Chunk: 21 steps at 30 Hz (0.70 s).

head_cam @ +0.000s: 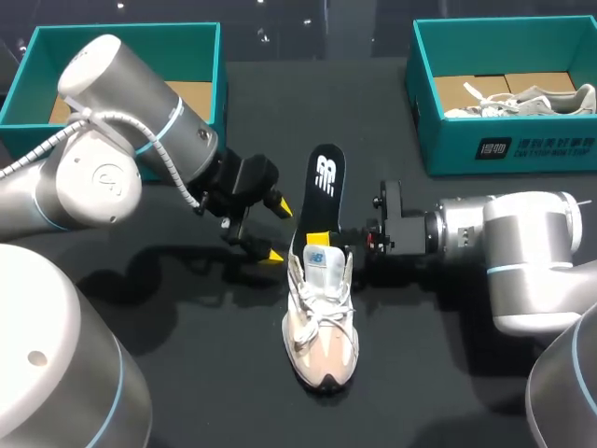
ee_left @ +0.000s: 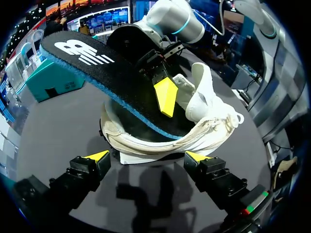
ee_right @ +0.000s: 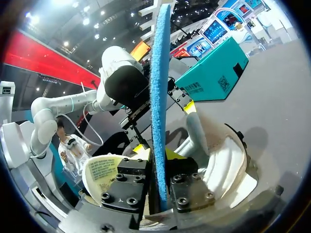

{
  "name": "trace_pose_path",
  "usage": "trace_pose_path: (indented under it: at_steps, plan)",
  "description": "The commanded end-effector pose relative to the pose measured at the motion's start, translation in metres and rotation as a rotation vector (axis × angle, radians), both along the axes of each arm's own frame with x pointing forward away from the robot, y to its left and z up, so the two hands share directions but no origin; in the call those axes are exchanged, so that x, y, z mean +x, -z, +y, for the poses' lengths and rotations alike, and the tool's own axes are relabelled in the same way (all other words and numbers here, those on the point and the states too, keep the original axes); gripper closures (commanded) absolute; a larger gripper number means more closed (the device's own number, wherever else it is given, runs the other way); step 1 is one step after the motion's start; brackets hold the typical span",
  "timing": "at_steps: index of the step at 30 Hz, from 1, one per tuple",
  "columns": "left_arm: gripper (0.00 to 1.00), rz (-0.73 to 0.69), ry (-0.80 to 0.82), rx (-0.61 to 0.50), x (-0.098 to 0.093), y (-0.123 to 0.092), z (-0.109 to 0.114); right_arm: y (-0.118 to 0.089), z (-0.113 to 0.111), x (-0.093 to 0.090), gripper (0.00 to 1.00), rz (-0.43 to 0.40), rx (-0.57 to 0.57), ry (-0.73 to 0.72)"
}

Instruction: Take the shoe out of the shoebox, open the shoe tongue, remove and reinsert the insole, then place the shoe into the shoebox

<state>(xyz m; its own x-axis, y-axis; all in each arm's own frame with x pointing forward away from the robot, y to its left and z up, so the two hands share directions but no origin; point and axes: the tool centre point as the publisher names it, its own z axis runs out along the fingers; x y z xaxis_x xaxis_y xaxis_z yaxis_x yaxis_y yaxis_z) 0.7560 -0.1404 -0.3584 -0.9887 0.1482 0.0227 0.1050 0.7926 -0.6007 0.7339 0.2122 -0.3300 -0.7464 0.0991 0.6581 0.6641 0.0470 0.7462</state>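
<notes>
A white and pink shoe (head_cam: 322,327) lies mid-table, toe toward the front edge. A black insole (head_cam: 325,191) with a blue underside slants up out of its heel opening. My right gripper (head_cam: 322,245) is shut on the insole just above the tongue; the right wrist view shows the insole (ee_right: 158,92) edge-on between that gripper's (ee_right: 158,162) fingers, with the shoe (ee_right: 226,162) beside it. My left gripper (head_cam: 273,229) stands open just left of the heel, holding nothing. In the left wrist view the shoe's heel (ee_left: 155,141) sits just ahead of the left gripper (ee_left: 146,158), under the insole (ee_left: 97,65).
A teal shoebox (head_cam: 219,65) stands at the back left behind my left arm. Another teal shoebox (head_cam: 485,140) at the back right holds a second white shoe (head_cam: 522,101). Bare black tabletop (head_cam: 205,373) lies in front of the shoe.
</notes>
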Motion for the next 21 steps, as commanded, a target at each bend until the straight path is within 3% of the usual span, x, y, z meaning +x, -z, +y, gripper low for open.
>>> trace_pose_path:
  at_steps: [1,11,13,15,21]
  plan:
    - [0.00,-0.001,0.000,0.003,0.000,0.000,-0.001,-0.008,0.002,0.005,0.65,-0.013,-0.019,-0.013]
    - [0.00,-0.001,0.000,0.003,0.000,0.000,-0.001,-0.028,0.001,0.022,0.74,-0.060,-0.052,-0.022]
    - [0.00,-0.001,0.000,0.003,0.000,0.000,-0.001,-0.028,0.000,0.026,0.81,-0.057,-0.055,-0.019]
    - [0.00,-0.001,0.000,0.003,0.000,0.000,-0.001,-0.027,0.000,0.028,1.00,-0.052,-0.057,-0.020]
    - [0.00,-0.001,0.000,0.003,0.000,0.000,-0.001,-0.015,0.003,0.024,1.00,-0.007,-0.060,-0.035]
